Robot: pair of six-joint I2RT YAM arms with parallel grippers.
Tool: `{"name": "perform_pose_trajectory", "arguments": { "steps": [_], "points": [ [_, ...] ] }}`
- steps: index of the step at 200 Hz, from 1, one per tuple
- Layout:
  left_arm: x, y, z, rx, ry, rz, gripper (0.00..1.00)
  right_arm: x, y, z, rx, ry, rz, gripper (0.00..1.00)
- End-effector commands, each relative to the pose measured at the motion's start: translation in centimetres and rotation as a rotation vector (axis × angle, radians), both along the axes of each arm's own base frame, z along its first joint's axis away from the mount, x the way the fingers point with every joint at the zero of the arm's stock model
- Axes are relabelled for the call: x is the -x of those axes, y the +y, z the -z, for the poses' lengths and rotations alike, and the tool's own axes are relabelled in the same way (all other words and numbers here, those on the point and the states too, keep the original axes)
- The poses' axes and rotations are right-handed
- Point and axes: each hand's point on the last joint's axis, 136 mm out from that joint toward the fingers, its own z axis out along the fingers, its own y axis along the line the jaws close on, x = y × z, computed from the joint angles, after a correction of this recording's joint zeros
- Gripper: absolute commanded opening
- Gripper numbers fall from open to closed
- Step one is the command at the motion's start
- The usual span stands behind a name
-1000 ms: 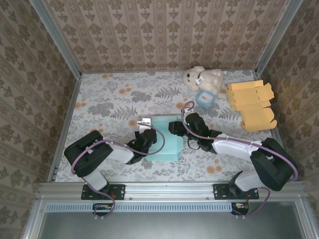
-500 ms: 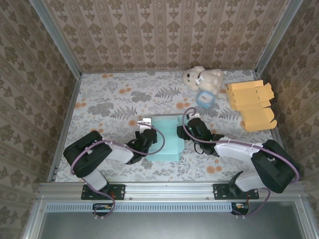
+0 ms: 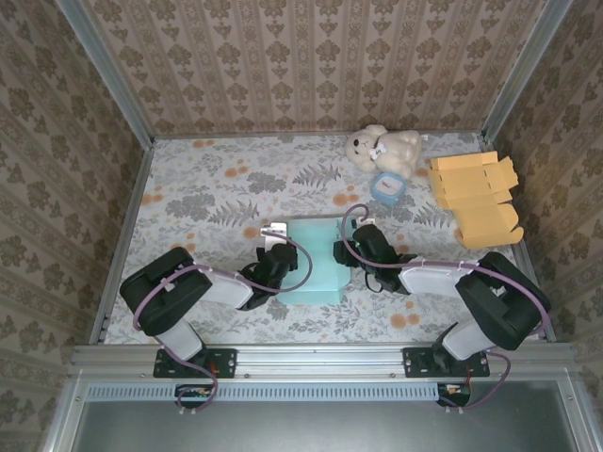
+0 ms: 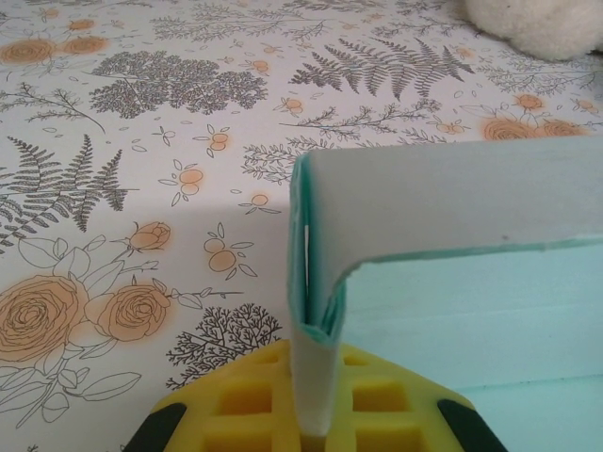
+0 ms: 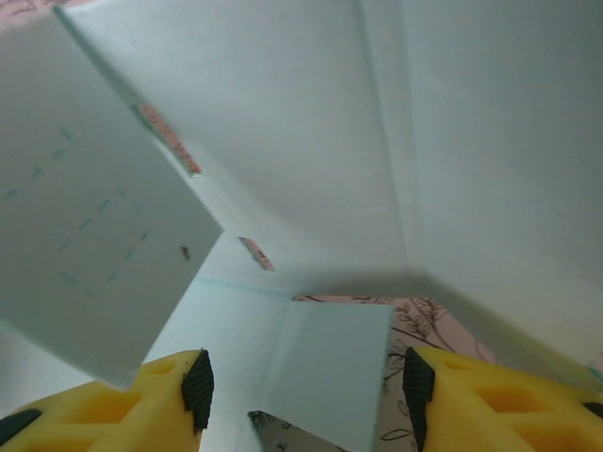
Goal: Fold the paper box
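- The paper box [image 3: 311, 268] sits mid-desk [image 3: 207, 188] between both arms.
- My left fingers [image 4: 236, 405] pinch its left wall [image 4: 313, 367]; I hold that firm as an anchor.
- My right fingers [image 5: 113, 405] stand apart either side of a loose flap [image 5: 330, 367]; I should close squarely before creasing it.

Pale teal paper box [image 3: 311, 268]: one
Orange flat cardboard box blanks [image 3: 469, 184]: one pile, sheet count unclear
White plush teddy bear [image 3: 382, 149]: one
Small light-blue rounded-square tub [image 3: 386, 186]: one
Floral-patterned tabletop [image 3: 217, 193]: one
Yellow-padded pincers: two, left pincer [image 4: 316, 419] and right pincer [image 5: 301, 386]
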Motion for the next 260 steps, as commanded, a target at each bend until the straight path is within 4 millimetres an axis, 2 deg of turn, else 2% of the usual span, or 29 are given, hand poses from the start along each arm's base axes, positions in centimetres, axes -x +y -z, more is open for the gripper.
{"name": "perform_pose_trajectory", "arguments": {
  "steps": [1,35,53,112,164,192,260],
  "points": [
    [-0.2,-1.1,-1.1,0.050,-0.016,0.012,0.00,-0.3,1.8,-1.3,-0.109,-0.024,-0.047,0.57],
    [-0.3,-1.3,-0.7,0.047,-0.008,0.010,0.00,0.3,3.1,-2.7,-0.164,-0.062,-0.107,0.55],
    [-0.3,-1.4,-0.5,0.052,-0.004,0.013,0.00,0.5,3.4,-2.6,-0.157,-0.057,-0.118,0.55],
    [-0.3,-2.1,-0.2,0.070,0.006,0.027,0.00,0.7,5.6,0.4,-0.150,0.011,-0.143,0.54],
    [-0.2,-1.6,0.0,0.070,0.005,0.016,0.00,0.8,7.0,2.5,-0.121,0.049,-0.149,0.53],
    [-0.2,-1.3,0.1,0.061,0.003,0.008,0.00,0.8,6.4,1.7,-0.101,0.023,-0.128,0.53],
    [-0.1,-0.7,0.4,0.048,0.001,-0.008,0.00,2.3,4.9,-2.8,-0.036,-0.034,-0.162,0.55]
  ]
}}
